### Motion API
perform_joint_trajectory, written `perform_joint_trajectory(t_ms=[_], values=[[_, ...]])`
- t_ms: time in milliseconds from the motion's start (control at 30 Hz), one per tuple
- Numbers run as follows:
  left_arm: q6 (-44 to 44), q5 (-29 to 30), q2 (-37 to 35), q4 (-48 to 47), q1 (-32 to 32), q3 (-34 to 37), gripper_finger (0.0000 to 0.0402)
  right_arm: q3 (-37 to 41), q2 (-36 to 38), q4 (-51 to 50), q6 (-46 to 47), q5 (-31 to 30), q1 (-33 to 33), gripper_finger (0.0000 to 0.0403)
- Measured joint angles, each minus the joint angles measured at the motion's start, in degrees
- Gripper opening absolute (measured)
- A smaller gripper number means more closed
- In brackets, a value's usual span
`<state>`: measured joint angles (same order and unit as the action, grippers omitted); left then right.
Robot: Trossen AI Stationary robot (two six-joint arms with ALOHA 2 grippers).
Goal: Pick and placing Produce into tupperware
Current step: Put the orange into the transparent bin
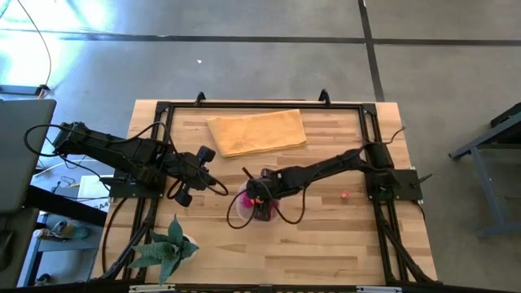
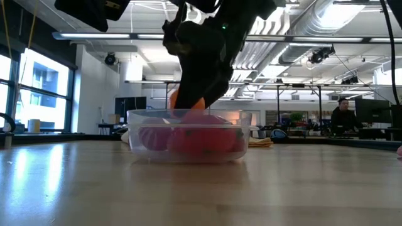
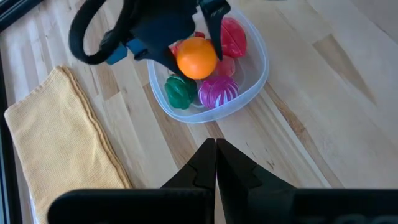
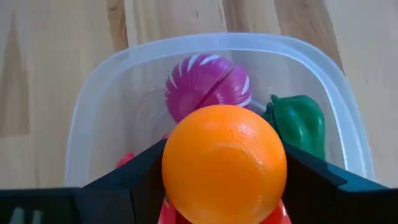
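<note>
Orange (image 4: 224,163) sits clamped between the right gripper (image 3: 196,46) fingers directly above the tupperware (image 4: 93,106), release drops it in; left gripper (image 3: 216,163) closed, empty, beside.

Your right gripper (image 3: 198,46) with its orange (image 3: 197,58) blocks the container (image 3: 249,87) from above; cloth (image 1: 256,131) and plant (image 1: 167,248) flank open tabletop (image 1: 326,244).
</note>
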<state>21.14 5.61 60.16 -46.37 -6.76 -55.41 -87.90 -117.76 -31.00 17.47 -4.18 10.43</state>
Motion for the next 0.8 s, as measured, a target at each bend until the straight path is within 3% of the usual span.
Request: perform_joint_trajectory(t_ms=[200, 800], values=[[0.01, 0.00, 0.00, 0.00, 0.00, 0.01, 0.0003, 0.00, -0.48, -1.11, -0.01, 3.86, -1.07, 0.0245], [0.01, 0.00, 0.00, 0.00, 0.00, 0.00, 0.0003, 0.00, -0.43, -1.36, 0.46, 1.59, -0.65, 0.0250]])
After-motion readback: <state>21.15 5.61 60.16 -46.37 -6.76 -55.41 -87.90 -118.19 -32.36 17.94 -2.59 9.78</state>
